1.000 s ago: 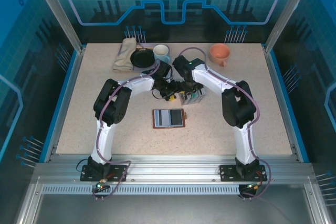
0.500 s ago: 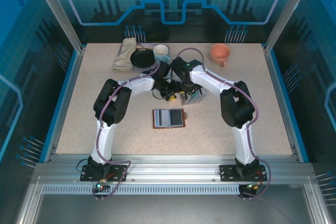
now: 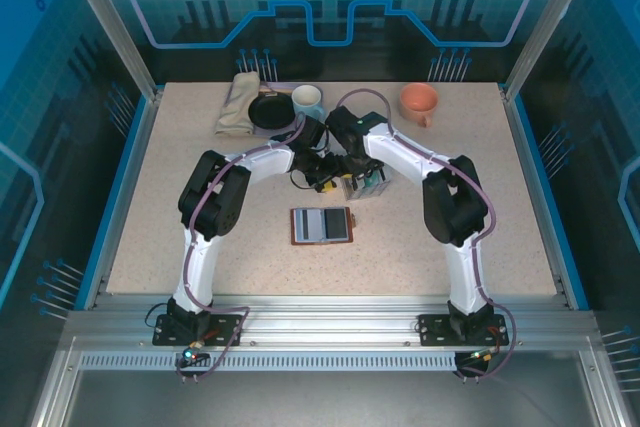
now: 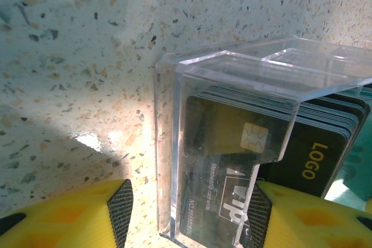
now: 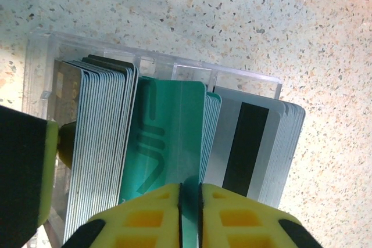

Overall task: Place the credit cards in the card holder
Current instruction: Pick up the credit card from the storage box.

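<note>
Right end effector pinches thin teal card — left end effector open astride clear card rack.

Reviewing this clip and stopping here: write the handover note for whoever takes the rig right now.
Right gripper: shut on a teal card, still in the clear tray.
Left gripper: open, fingers either side of the tray's end, steadying it.
Card stacks: dark, teal, white, all in the tray.
Holder: open, flat on the table, near side of the tray.
Done: card pinched.
Left: lift it out, slot it into the holder, repeat.
</note>
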